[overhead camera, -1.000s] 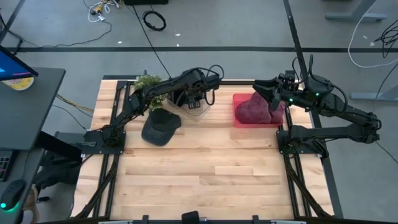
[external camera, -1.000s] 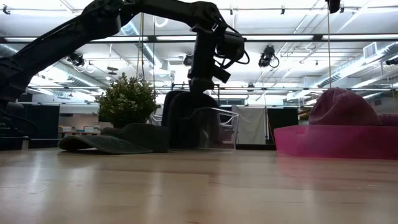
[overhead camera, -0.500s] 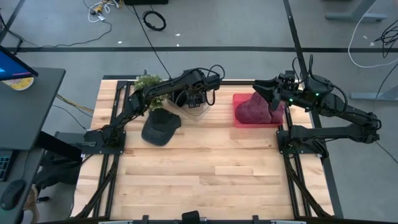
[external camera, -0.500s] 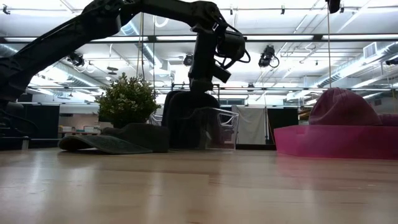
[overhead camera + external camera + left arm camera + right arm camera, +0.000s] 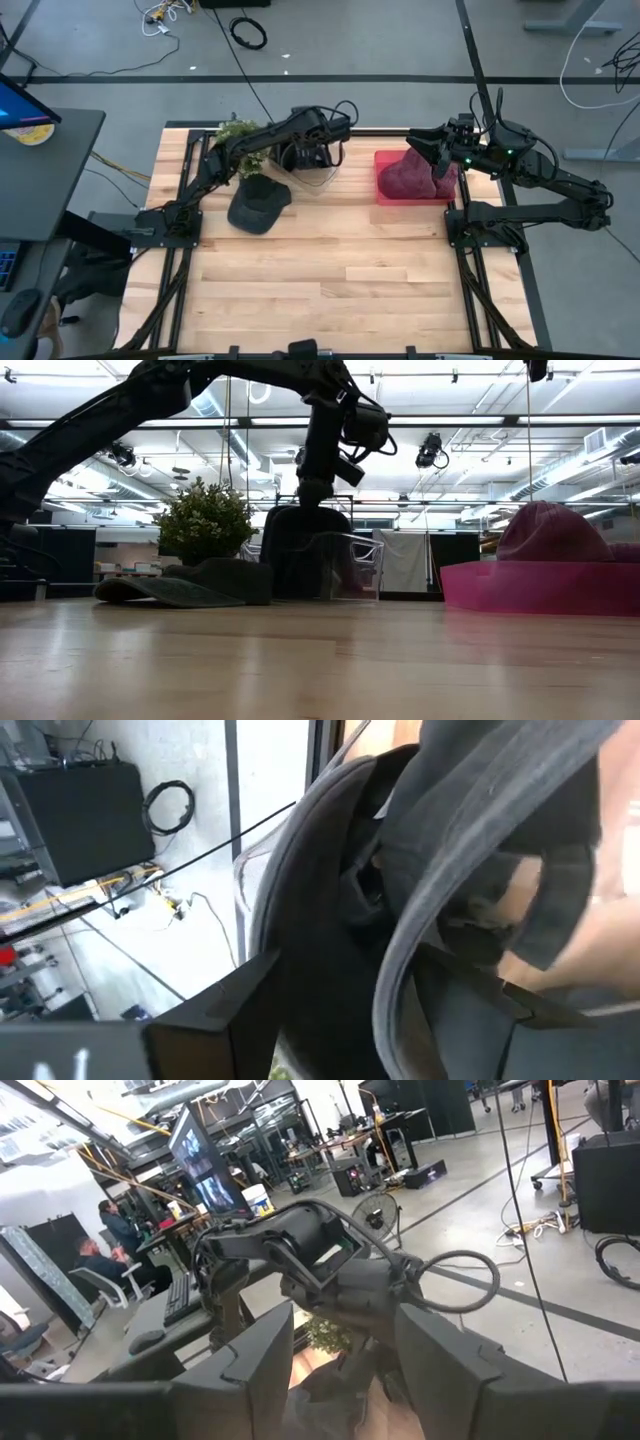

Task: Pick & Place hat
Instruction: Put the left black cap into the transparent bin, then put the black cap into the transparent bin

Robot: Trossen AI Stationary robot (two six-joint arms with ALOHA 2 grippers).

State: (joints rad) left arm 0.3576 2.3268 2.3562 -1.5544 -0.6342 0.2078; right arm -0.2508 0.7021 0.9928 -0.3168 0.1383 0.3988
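A dark grey hat (image 5: 295,555) stands on edge inside a clear bin (image 5: 350,565) at the table's far middle. My left gripper (image 5: 315,495) is open right above it, pointing steeply down. In the left wrist view the hat's folded cloth (image 5: 470,850) fills the space between the fingers. A second dark cap (image 5: 258,207) lies flat on the table left of the bin. My right gripper (image 5: 418,140) hovers open and level, high over a pink tray (image 5: 385,192) holding a maroon hat (image 5: 405,175). My left gripper stands open over the top edge of the dark grey hat (image 5: 400,970) in the bin, coming from above. The cloth lies between the spread fingers, but I cannot tell whether either finger touches it. The hat rests in the bin.
A small potted plant (image 5: 235,132) stands at the far left corner, just behind the cap on the table. The bin (image 5: 322,172) and the pink tray line the far edge. Bare wood (image 5: 330,280) covers the middle and near half of the table.
My left gripper has opened and let go of the dark grey hat, then turned a little and edged up off it. The hat stays standing in the clear bin.
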